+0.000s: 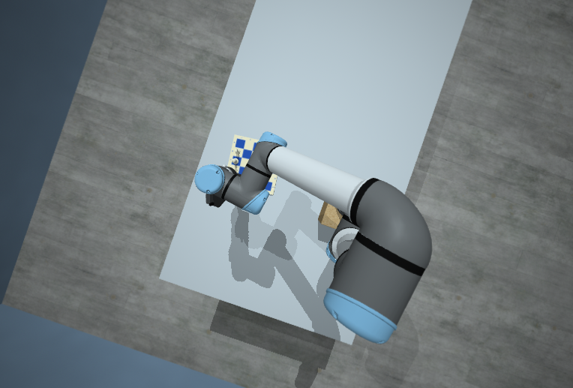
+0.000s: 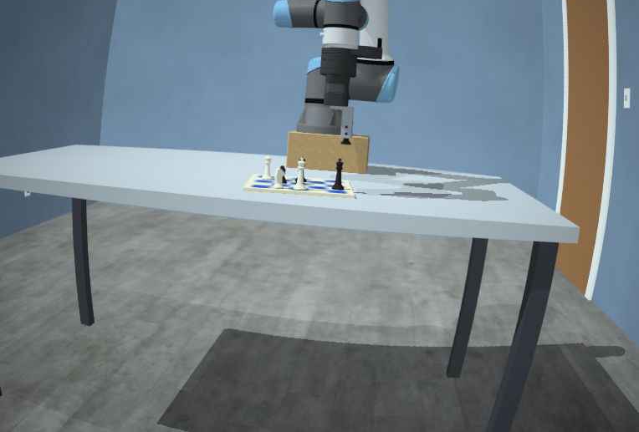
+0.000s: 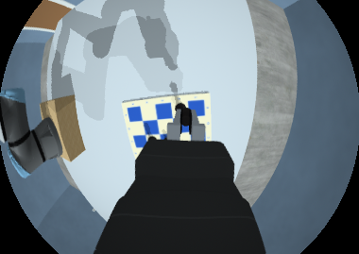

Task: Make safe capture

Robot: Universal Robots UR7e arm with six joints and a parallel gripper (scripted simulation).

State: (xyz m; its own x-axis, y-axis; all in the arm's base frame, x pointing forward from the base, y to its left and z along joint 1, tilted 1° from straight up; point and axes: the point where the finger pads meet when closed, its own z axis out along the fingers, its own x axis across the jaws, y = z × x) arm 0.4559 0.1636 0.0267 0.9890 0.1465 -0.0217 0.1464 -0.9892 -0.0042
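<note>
The small blue-and-cream chessboard [image 2: 248, 186] [image 1: 235, 138] [image 3: 207, 98] lies on the grey table [image 2: 155, 174] [image 1: 347, 73]. On it stand a white piece [image 2: 267, 166] at the far left, a white knight [image 2: 278, 177], a tall white piece [image 2: 299, 177] and a tall black king [image 2: 338, 174]. My gripper [image 2: 345, 135] [image 3: 185, 116] is shut on a small black piece [image 2: 345, 140] [image 3: 184, 110]. It holds the piece well above the board's right end. In the top view the arm covers most of the board and hides the fingers.
A wooden block [image 2: 314, 150] [image 1: 329, 216] [image 3: 63, 127] stands on the table behind the board, at the arm's base. The table's near edge runs just in front of the board. A brown door [image 2: 586, 133] is at the right wall.
</note>
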